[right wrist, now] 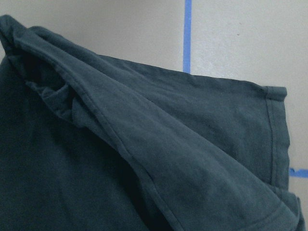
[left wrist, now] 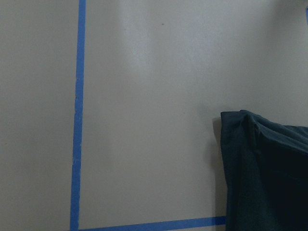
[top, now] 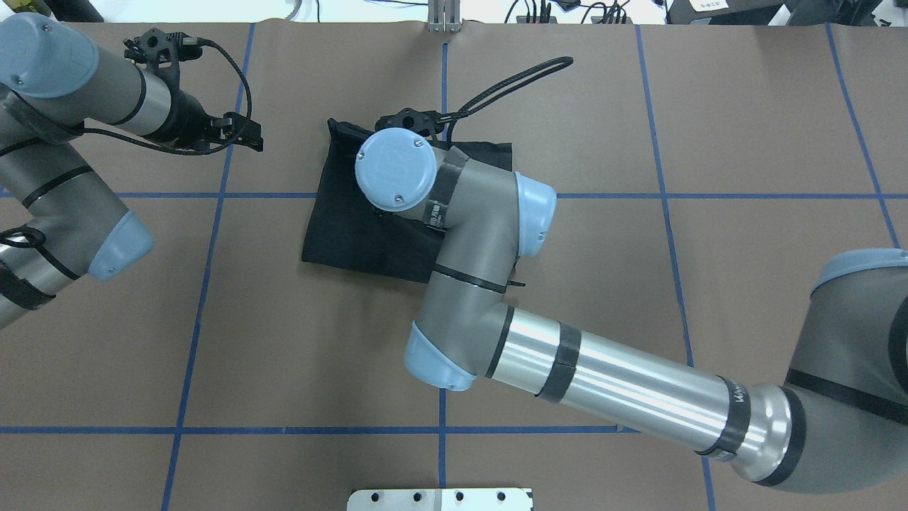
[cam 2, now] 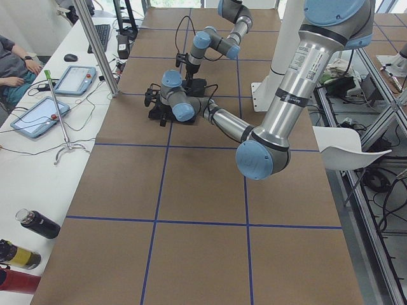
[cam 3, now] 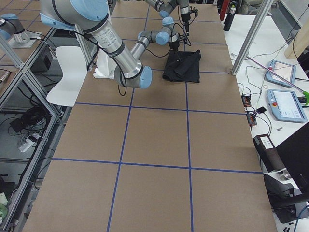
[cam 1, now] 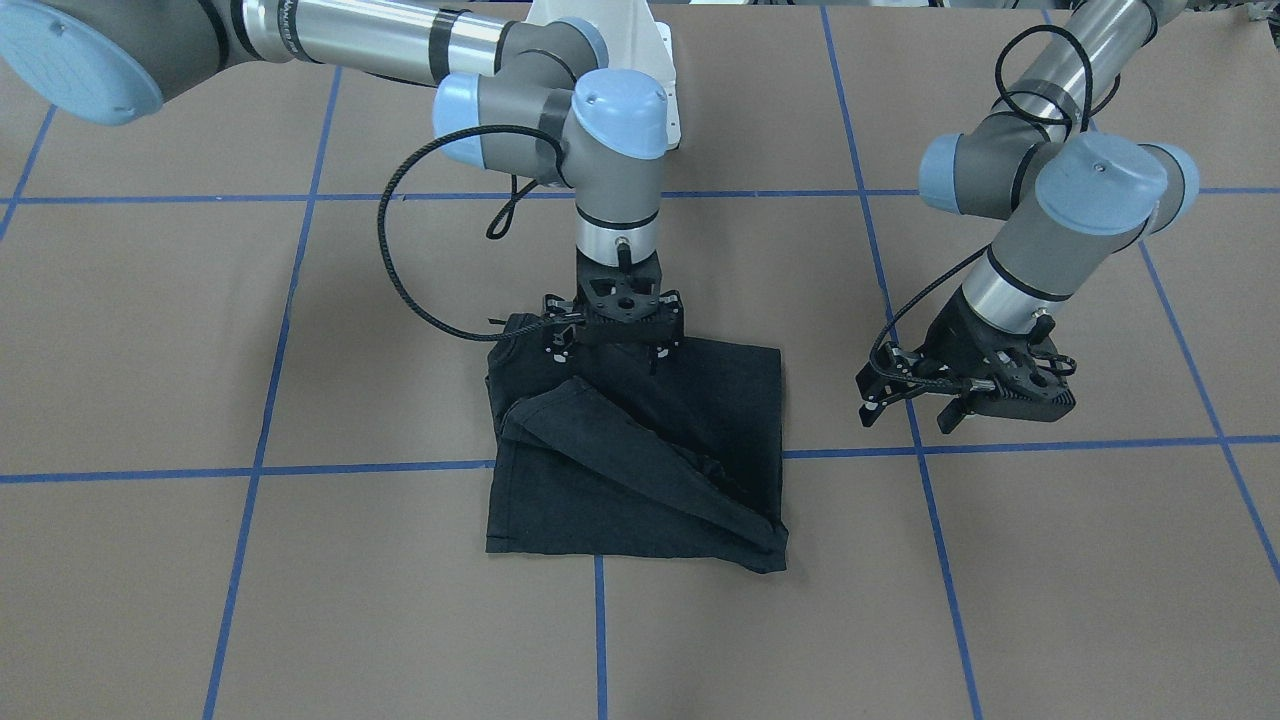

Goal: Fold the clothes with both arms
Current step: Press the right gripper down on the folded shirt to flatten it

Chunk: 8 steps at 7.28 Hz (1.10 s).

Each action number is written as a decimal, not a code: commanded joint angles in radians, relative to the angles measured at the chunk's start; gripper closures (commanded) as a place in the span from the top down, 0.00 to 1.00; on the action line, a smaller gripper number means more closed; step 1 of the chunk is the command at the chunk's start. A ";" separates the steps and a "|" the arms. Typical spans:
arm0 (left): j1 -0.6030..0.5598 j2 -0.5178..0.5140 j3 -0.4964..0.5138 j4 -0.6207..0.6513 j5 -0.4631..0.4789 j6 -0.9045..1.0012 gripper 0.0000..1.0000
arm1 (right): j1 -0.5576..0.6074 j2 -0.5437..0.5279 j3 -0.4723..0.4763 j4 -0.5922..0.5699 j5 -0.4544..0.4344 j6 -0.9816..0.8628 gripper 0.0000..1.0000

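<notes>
The clothes are one black T-shirt (cam 1: 640,470), folded to a rough square on the brown table, with a diagonal flap lying across its top. No print shows. My right gripper (cam 1: 608,352) points straight down over the shirt's edge nearest the robot base, fingers spread wide and open. In the overhead view the right arm's wrist (top: 395,170) covers that gripper and part of the shirt (top: 340,227). My left gripper (cam 1: 910,405) hovers open beside the shirt, a short way off and holding nothing; it shows again as the left gripper (top: 245,133). The shirt's corner (left wrist: 260,173) appears in the left wrist view.
Blue tape lines (cam 1: 600,640) grid the brown table. The white pedestal base (cam 1: 650,40) stands behind the shirt. Along the operators' side runs a white bench with tablets (cam 2: 38,114) and bottles (cam 2: 35,223), and a seated person (cam 2: 9,63). A metal post (cam 3: 246,43) stands near the shirt.
</notes>
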 commanded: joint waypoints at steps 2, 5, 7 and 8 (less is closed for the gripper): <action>-0.003 0.000 -0.018 0.002 -0.006 -0.001 1.00 | -0.019 0.055 -0.137 -0.005 -0.136 -0.245 0.95; -0.003 0.000 -0.023 0.002 -0.007 -0.001 1.00 | -0.026 0.055 -0.160 0.000 -0.193 -0.299 0.78; -0.004 0.000 -0.026 0.002 -0.007 -0.001 1.00 | -0.022 0.057 -0.161 0.003 -0.204 -0.311 0.78; -0.004 0.000 -0.026 0.002 -0.007 -0.001 1.00 | 0.004 0.057 -0.163 0.010 -0.224 -0.357 0.77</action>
